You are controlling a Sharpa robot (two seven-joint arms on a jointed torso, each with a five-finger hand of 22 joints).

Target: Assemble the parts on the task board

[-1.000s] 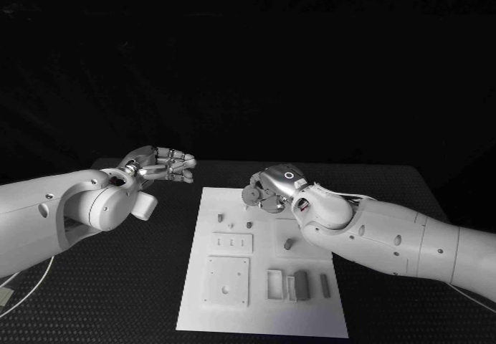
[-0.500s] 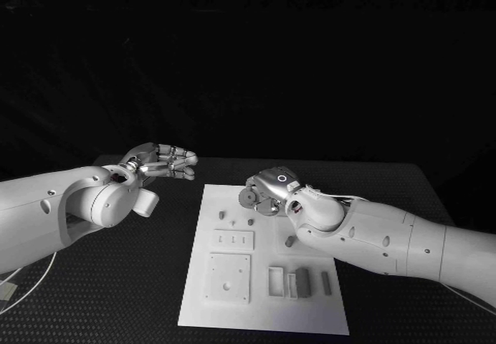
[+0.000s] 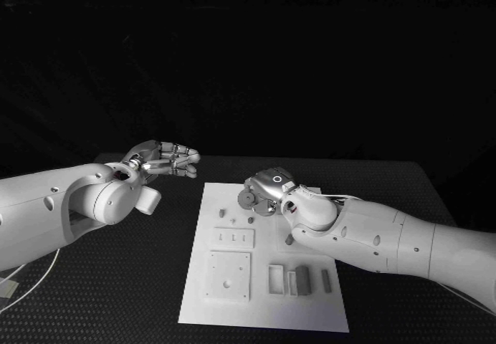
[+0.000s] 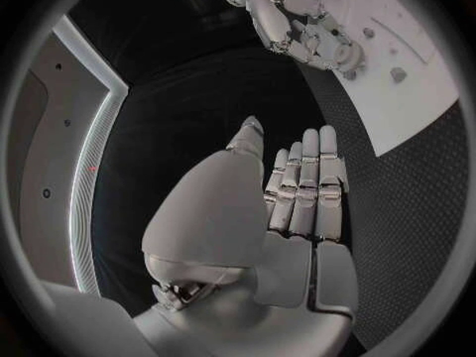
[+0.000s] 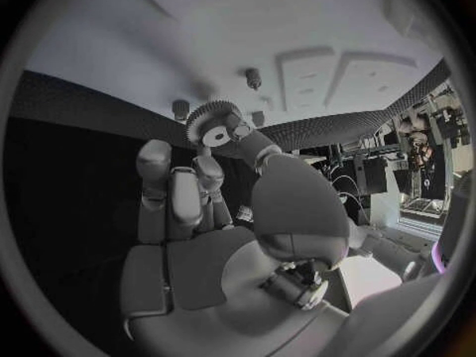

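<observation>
We saw a small toothed gear [image 5: 210, 124], pale hub, pinched in the right hand's [image 3: 266, 192] fingers [image 5: 205, 176] over the far end of the task board [image 3: 264, 315]. Pegs and slotted blocks sat on the board. Left hand [image 3: 165, 159] hovered off-board over the desk [image 3: 124, 287], fingers [image 4: 309, 184] curled, part open, holding nothing.

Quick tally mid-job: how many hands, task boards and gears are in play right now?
Hands: 2, the left hand holding nothing and the right hand over the board's far end
Task board: 1
Gear: 1, pinched in the right hand
Total: 4
</observation>
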